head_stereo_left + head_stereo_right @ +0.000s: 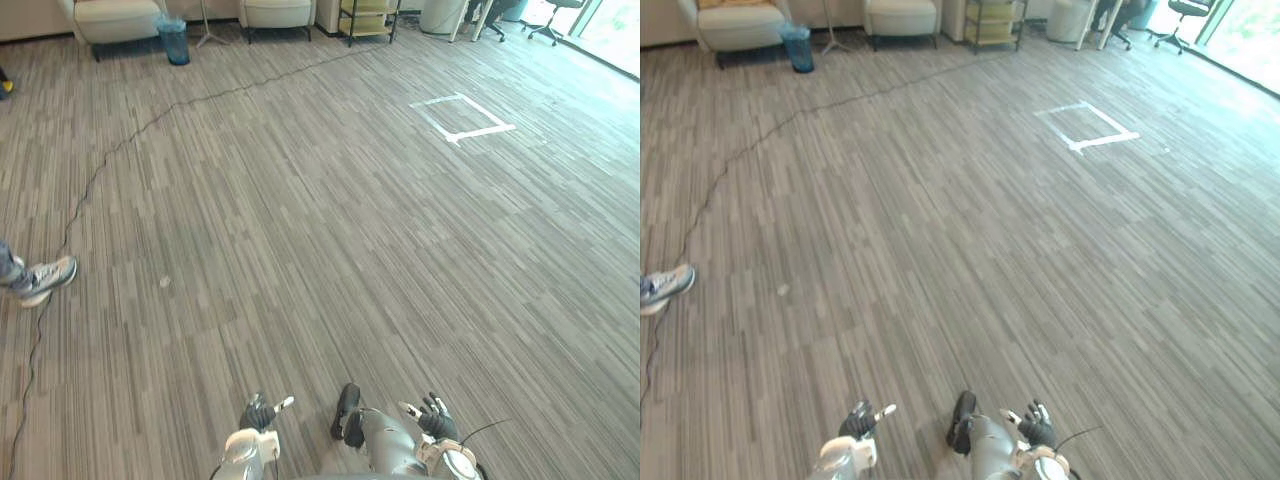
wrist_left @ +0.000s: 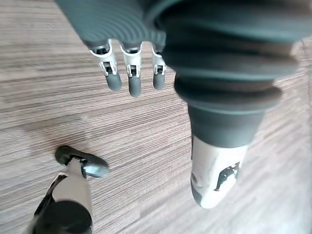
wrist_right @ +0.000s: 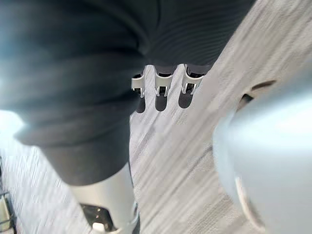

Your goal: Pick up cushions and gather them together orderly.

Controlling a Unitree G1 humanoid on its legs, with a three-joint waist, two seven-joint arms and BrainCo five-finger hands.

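Observation:
I see no cushion on the carpeted floor (image 1: 320, 230) ahead of me. My left hand (image 1: 262, 412) hangs low at the bottom of the eye views. In the left wrist view its fingers (image 2: 134, 78) are straight and relaxed above the floor, with nothing in them. My right hand (image 1: 432, 418) hangs at the bottom right, and its fingers (image 3: 161, 95) are likewise loose and empty. Both hands are well above the floor and apart from each other.
Two pale armchairs (image 1: 115, 18) (image 1: 277, 12) stand along the far wall, with a blue bin (image 1: 174, 40) between them and a shelf unit (image 1: 368, 20) to their right. A white tape square (image 1: 462, 117) marks the floor at far right. A person's shoe (image 1: 45, 278) shows at the left edge.

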